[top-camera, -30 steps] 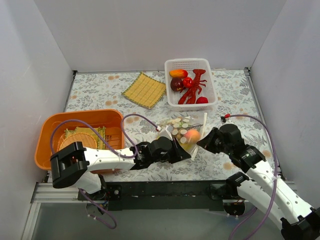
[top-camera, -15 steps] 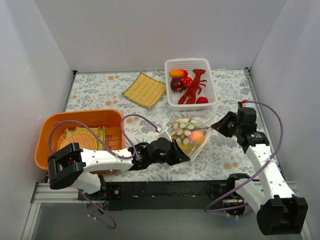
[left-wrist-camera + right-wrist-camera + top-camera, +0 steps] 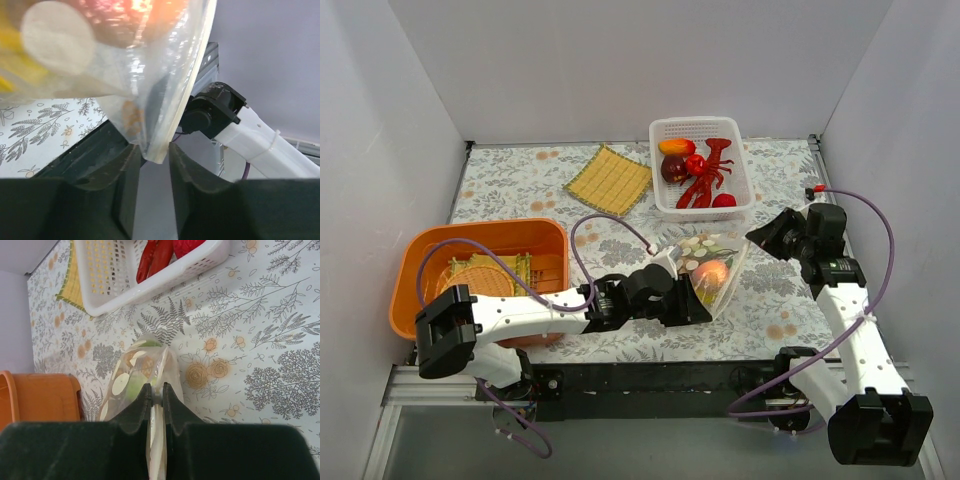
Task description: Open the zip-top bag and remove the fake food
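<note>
The zip-top bag (image 3: 705, 252), clear with white dots, is held up off the table by my right gripper. A red-orange round fruit (image 3: 712, 272) and green-white pieces show inside it. My left gripper (image 3: 692, 300) has opened around the bag's lower near edge. In the left wrist view that edge (image 3: 156, 145) sits between the fingertips of the gripper (image 3: 155, 154). My right gripper (image 3: 752, 238) is shut on the bag's right end. In the right wrist view its jaws (image 3: 156, 391) clamp the thick top strip, with the bag (image 3: 131, 371) and a green piece (image 3: 134, 388) beyond.
A white slotted basket (image 3: 665, 135) at the back holds a red lobster (image 3: 708, 170) and round fruits. An orange bin (image 3: 420, 248) stands at the left. A yellow woven mat (image 3: 608, 180) lies at the back. The side walls are close to the right arm.
The right arm has moved back and up, drawing the bag's end with it. The bag has risen and stretched. The left gripper has risen slightly.
</note>
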